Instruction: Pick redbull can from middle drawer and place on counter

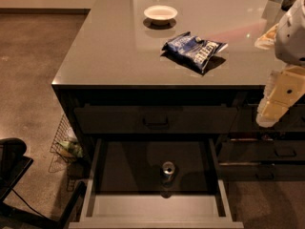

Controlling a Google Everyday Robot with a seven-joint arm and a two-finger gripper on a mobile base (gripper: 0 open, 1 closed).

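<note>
The redbull can (167,170) stands upright on the dark floor of the open middle drawer (157,209), near its centre, with its silver top showing. The drawer is pulled out toward me below the counter (119,46). My gripper (279,99) is a pale cream part at the right edge, hanging in front of the counter's front edge, above and well to the right of the can. It holds nothing that I can see.
A blue chip bag (194,50) and a white bowl (160,14) lie on the counter. The shut top drawer (156,119) has a black bar handle. More drawers (267,151) are at the right. A wire basket (64,144) and a black chair (14,175) stand at the left.
</note>
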